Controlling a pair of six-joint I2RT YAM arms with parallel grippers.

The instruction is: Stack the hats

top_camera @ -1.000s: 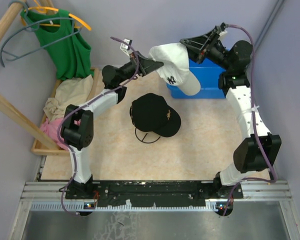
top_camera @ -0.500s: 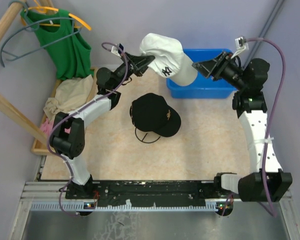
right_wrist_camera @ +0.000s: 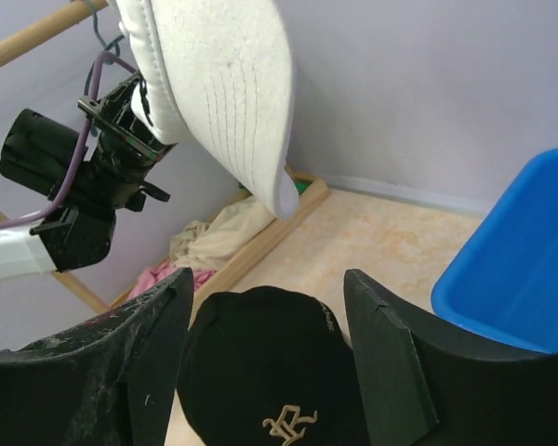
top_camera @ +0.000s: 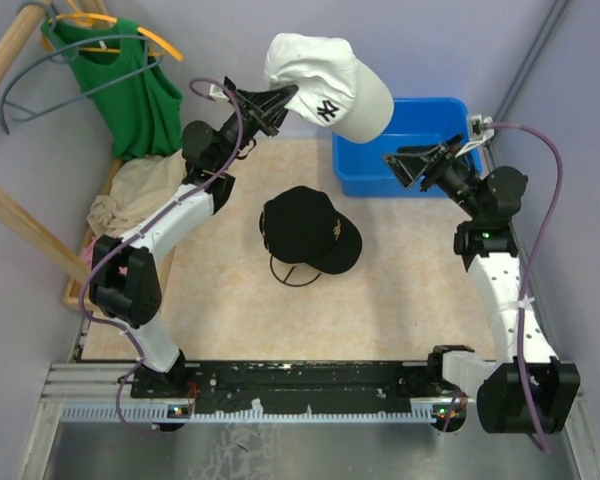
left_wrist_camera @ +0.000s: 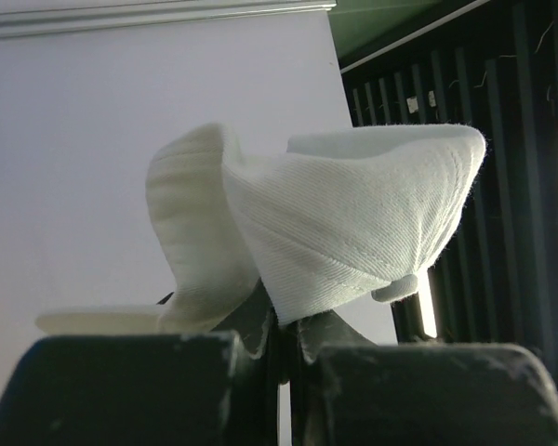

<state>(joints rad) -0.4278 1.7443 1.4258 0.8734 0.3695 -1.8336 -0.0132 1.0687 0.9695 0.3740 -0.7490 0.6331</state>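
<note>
The white cap (top_camera: 330, 88) was shared between both arms over the blue bin (top_camera: 420, 120) a second ago. It now hangs from the left arm alone, lifted higher and carried left along the worktop's (top_camera: 400, 290) far edge, its brim still overlapping the bin's left edge in the top view. The black cap (top_camera: 308, 228) has not moved from the worktop's centre. The left end effector (top_camera: 280, 100) stays clamped tight on the white cap's fabric edge. The right end effector (top_camera: 392, 168) has let go and drawn back toward the right edge, its jaws spread wide and holding nothing.

The handover looks finished. The white cap seems free to be brought down onto the black one, which looks like the base of the stack.

No tan cap shows in any view, and I cannot tell whether one lies beneath the black cap. A thin dark wire loop (top_camera: 295, 272) pokes out at its near side, its source hidden. The right wrist view cuts off the white cap's crown. In the left wrist view the cap's fabric hides the exact pinch point.
</note>
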